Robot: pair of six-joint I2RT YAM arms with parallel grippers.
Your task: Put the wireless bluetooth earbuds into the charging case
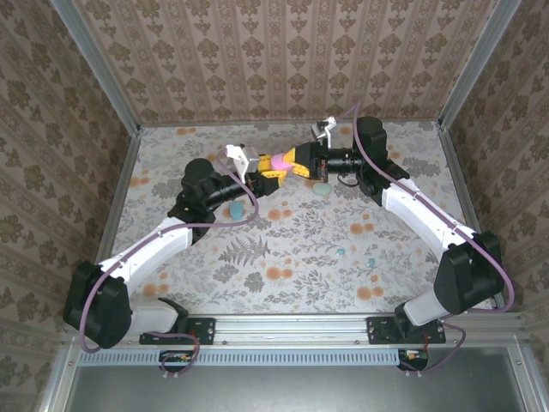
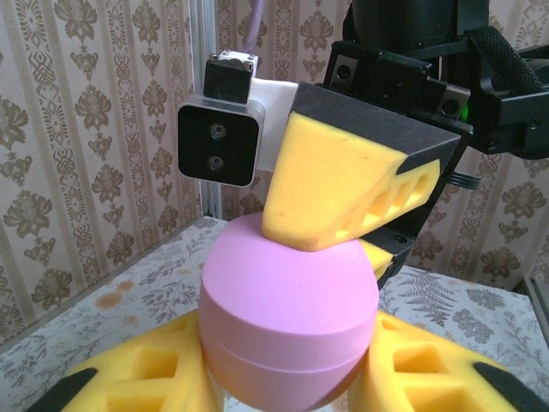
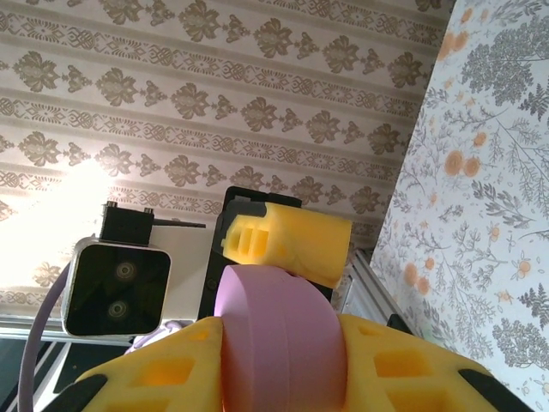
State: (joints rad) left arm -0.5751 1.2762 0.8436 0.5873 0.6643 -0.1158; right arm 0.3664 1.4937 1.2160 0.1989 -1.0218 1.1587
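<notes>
A pink egg-shaped charging case (image 1: 280,161) hangs above the back middle of the table, its lid seam closed. My left gripper (image 1: 269,174) is shut on it from the left, with yellow fingers (image 2: 146,373) on both sides of the case (image 2: 287,309). From the right, my right gripper (image 1: 297,160) is also shut on the case (image 3: 279,335), fingers (image 3: 163,373) pressed to its flat faces. Each wrist view shows the other gripper's finger lying against the case. Two tiny mint wireless bluetooth earbuds (image 1: 340,252) (image 1: 371,263) lie on the table to the right of centre.
A light blue case (image 1: 234,209) lies on the floral table (image 1: 292,275) under the left forearm. A mint case (image 1: 321,189) sits below the right gripper. Patterned walls and metal posts close in the back and both sides.
</notes>
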